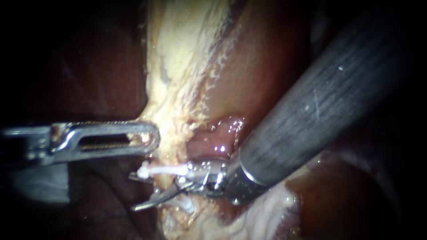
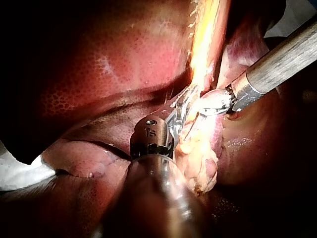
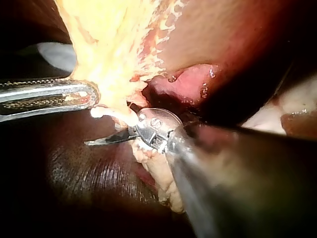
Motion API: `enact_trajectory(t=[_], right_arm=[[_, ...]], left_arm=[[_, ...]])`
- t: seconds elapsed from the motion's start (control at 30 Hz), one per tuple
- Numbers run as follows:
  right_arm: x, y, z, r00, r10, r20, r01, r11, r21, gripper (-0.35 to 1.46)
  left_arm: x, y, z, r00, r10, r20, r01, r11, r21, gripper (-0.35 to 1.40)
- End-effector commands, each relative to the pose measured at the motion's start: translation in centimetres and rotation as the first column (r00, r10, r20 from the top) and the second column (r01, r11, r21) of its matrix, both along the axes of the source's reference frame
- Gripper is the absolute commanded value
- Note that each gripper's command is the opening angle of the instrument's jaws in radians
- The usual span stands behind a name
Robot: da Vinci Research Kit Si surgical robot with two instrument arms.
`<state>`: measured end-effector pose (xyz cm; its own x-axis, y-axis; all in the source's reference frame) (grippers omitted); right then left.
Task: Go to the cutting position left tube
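My left instrument [image 1: 151,137] comes in level from the left, its slotted jaws shut on the pale edge of the gallbladder tissue [image 1: 178,89]. Just below it a white clip [image 1: 162,170] lies across a pale tube [image 1: 165,183]. A second white clip [image 1: 187,205] shows lower down. My right instrument [image 1: 141,190] reaches in from the upper right. Its thin curved blades stand open, one behind the upper clip and one below it, with the tube between them. In the right wrist view one blade [image 3: 101,141] points past the clip's end [image 3: 96,112].
Dark red liver [image 1: 98,71] lies left of the pale tissue, and also surrounds it in the left wrist view [image 2: 99,74]. A raw pink patch [image 1: 224,133] sits beside the thick shaft [image 1: 320,106] of my right instrument. Pale fatty tissue [image 1: 267,209] lies under that shaft.
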<state>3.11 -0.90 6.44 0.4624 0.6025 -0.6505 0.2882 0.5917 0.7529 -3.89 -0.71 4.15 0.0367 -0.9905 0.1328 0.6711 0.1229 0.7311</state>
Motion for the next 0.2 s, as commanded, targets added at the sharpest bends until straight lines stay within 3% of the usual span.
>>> enact_trajectory(t=[0.03,0.2], right_arm=[[0.0,0.0,0.0,1.0,-0.001,-0.001,0.001,1.0,0.0,1.38],[0.0,0.0,0.0,1.0,-0.001,-0.001,0.001,1.0,0.0,1.38]], left_arm=[[0.0,0.0,0.0,1.0,0.0,0.0,0.0,1.0,0.0,-0.28],[0.0,0.0,0.0,1.0,0.0,0.0,0.0,1.0,0.0,-0.28]])
